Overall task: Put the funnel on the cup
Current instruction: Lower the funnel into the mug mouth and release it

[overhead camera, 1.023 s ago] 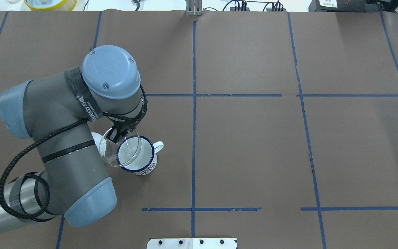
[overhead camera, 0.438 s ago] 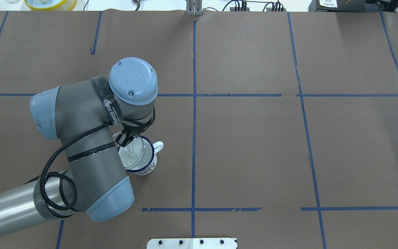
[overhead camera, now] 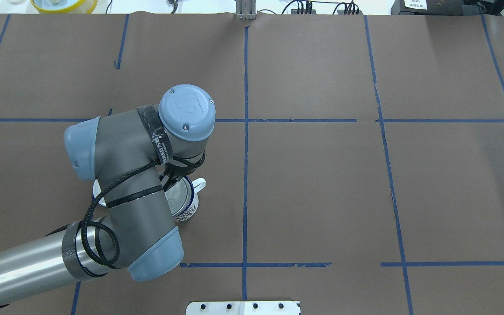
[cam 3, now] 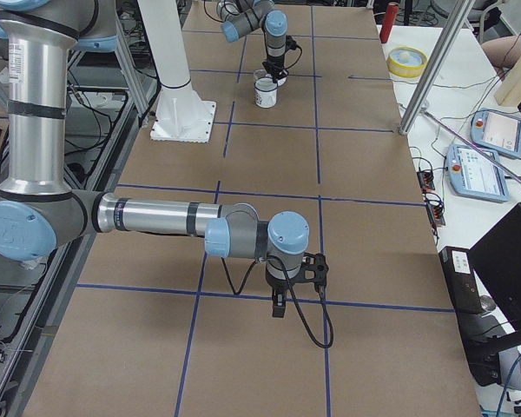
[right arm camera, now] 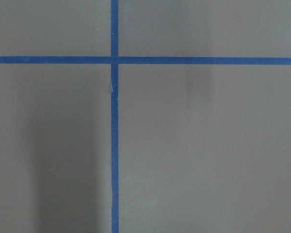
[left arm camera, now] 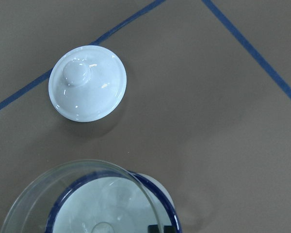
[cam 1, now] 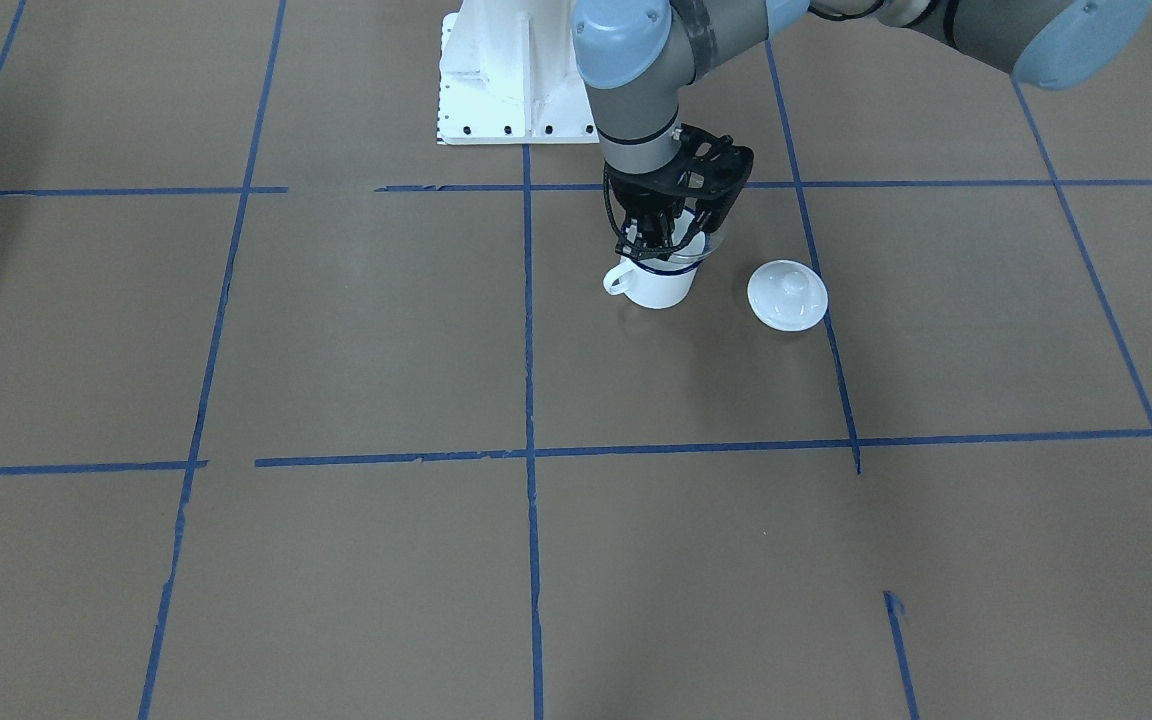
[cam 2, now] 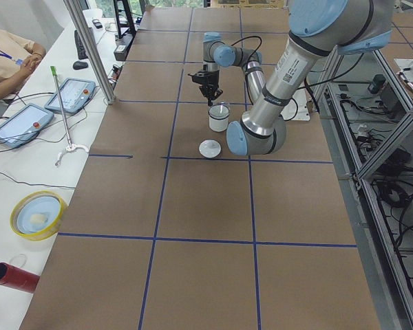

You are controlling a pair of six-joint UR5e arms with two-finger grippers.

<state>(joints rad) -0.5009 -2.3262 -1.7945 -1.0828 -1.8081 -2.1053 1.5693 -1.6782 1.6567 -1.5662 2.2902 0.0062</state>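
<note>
The white cup (cam 1: 658, 288) with a dark blue rim stands on the brown table, handle to the robot's right. It also shows in the overhead view (overhead camera: 189, 209) and the left side view (cam 2: 219, 118). The clear funnel (cam 1: 688, 250) is over the cup's mouth, its rim roughly level; in the left wrist view the funnel (left arm camera: 87, 204) overlaps the blue rim (left arm camera: 157, 194). My left gripper (cam 1: 651, 240) is shut on the funnel's rim, straight above the cup. My right gripper (cam 3: 279, 306) hangs low over bare table far away; it is open.
A round white knobbed lid (cam 1: 787, 294) lies on the table just to the robot's left of the cup, also in the left wrist view (left arm camera: 87, 82). The white robot base (cam 1: 506, 70) stands behind the cup. Blue tape lines cross the table.
My left arm has come down with the funnel. The funnel is now lower over the cup's mouth. The lid is now uncovered.
</note>
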